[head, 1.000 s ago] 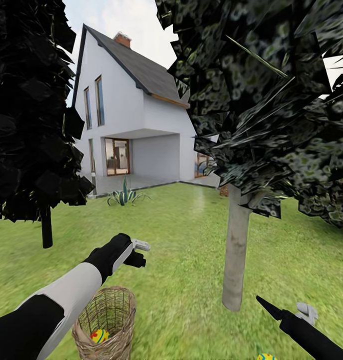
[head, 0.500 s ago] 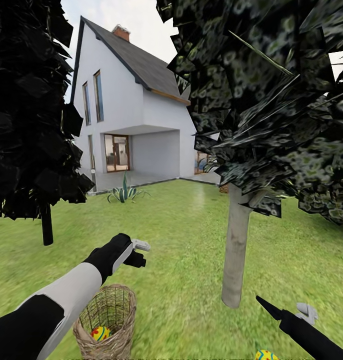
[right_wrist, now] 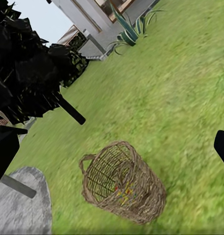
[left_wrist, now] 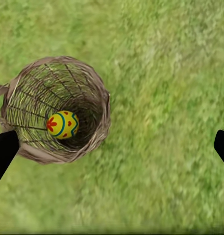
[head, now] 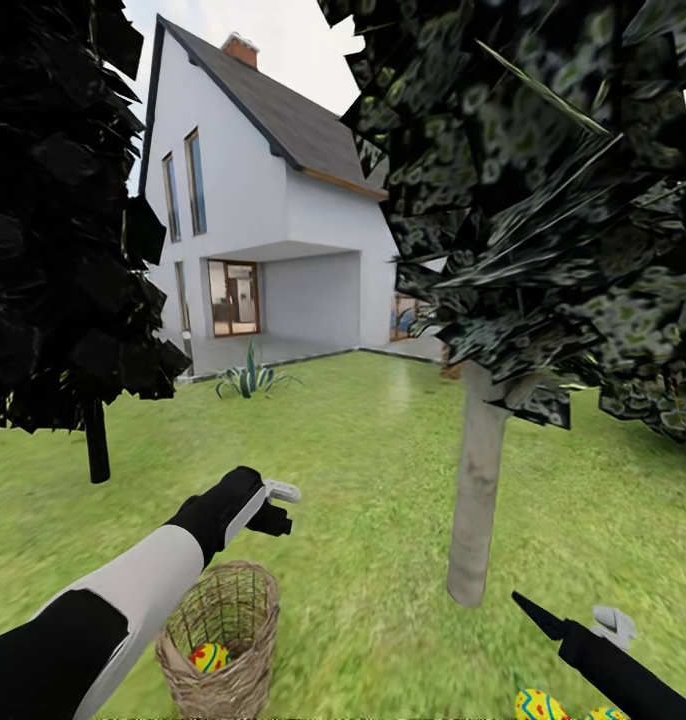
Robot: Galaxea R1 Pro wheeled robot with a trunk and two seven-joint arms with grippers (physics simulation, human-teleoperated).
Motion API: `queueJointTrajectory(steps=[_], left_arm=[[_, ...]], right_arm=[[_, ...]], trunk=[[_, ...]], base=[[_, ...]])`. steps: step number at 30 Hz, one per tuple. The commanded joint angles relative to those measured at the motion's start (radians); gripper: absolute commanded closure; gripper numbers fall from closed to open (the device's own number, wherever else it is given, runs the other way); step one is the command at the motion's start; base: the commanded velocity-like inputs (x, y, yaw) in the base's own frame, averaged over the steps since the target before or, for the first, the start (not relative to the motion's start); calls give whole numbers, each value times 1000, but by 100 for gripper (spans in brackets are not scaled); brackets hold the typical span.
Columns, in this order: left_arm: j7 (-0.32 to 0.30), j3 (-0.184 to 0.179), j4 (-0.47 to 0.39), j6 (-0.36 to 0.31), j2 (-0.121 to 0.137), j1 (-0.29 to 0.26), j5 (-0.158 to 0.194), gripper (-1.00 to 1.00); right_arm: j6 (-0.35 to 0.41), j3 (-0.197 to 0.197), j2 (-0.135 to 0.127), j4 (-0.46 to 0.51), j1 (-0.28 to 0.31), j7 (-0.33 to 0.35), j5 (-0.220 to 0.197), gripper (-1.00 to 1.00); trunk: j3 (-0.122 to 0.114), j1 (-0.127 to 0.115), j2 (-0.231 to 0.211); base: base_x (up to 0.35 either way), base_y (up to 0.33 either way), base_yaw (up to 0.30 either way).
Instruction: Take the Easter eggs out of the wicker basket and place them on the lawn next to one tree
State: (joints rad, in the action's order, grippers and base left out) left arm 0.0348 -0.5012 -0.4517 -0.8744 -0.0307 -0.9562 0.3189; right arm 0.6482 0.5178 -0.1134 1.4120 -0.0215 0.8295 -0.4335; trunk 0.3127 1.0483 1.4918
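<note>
My left claw (head: 280,505) hangs above the mottled green lawn (head: 383,480), just past the far rim of the tan woven wicker basket (head: 223,640), which stands below and a little nearer to me than the fingers; through the left wrist camera the dark fingertips (left_wrist: 4,149) sit at opposite edges of the frame, spread wide, with nothing between them but grass and the basket's mouth (left_wrist: 58,110); one small yellow egg painted with a blue line and red hearts (left_wrist: 62,124) lies at the bottom of that basket, nearer one finger than the other, and well below both; from my head the same egg (head: 210,657) shows through the weave.

My right claw (head: 615,628) is low at my right side, near the foot of the small tree with the thin pale grey trunk (head: 476,490); from the head view I cannot tell its opening, but in its wrist camera the two dark fingertips (right_wrist: 5,147) stand far apart and hold nothing; two more yellow painted eggs (head: 539,705) rest on the grass just below this claw, on the near side of the trunk; the basket (right_wrist: 124,183) lies well off across the lawn from it.
</note>
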Motion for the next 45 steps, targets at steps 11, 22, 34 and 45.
queueJointTrajectory(steps=[11,22,34,45], left_arm=[[2,-7,1,-6,1,-1,8,-100],[-4,-7,3,-6,2,-1,6,-100],[-8,-7,48,-6,2,-2,8,-100],[-12,-7,54,-6,2,-3,9,-100]], right_arm=[[8,1,0,1,0,-1,-6,-100],[10,1,-2,1,0,-20,-7,-100],[11,1,-2,-15,14,-44,-11,-100],[12,3,-8,-63,41,-46,-11,-100]], trunk=[[19,0,1],[37,0,1],[57,0,1],[75,0,1]], base=[[4,274,0],[128,286,0],[266,202,0],[277,81,0]])
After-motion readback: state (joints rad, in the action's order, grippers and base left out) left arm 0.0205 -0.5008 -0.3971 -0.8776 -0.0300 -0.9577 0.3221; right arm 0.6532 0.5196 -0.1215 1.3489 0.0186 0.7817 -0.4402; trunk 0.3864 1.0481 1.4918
